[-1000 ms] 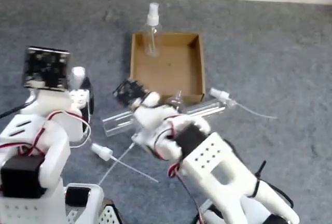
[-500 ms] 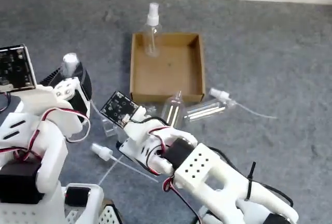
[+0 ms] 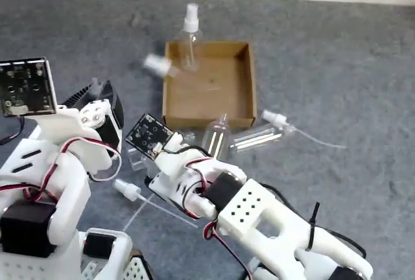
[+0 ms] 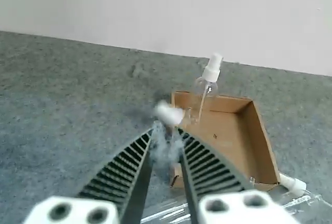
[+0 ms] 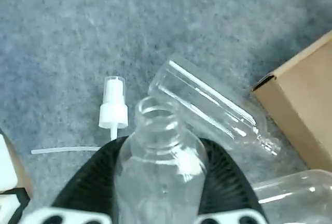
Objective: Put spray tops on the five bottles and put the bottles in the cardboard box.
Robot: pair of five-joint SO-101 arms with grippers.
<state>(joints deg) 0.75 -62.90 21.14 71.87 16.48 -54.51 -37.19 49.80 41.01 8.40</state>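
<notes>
A white spray top (image 3: 157,65) shows blurred, off the carpet beside the cardboard box (image 3: 251,85), just past my left gripper (image 4: 165,133). That spray top (image 4: 168,114) lies beyond the tips. The left fingers (image 4: 129,167) stand a little apart with only blur between them. My right gripper (image 5: 158,172) is shut on a clear bottle (image 5: 158,146) with a bare neck, held upright. The box (image 4: 259,136) holds one capped bottle (image 3: 190,37), standing at its far left corner. Two bare bottles (image 3: 217,139) lie at the box's near wall.
A loose spray top (image 3: 128,190) with its tube lies on the carpet near the right arm; the same top (image 5: 113,110) lies beside an empty lying bottle (image 5: 212,107). Another spray top (image 3: 275,118) lies right of the box. Grey carpet stretches open to the right.
My left arm swung up and the spray top left its fingers, now blurred near the box. My right arm drew back left with its bottle, then held still.
</notes>
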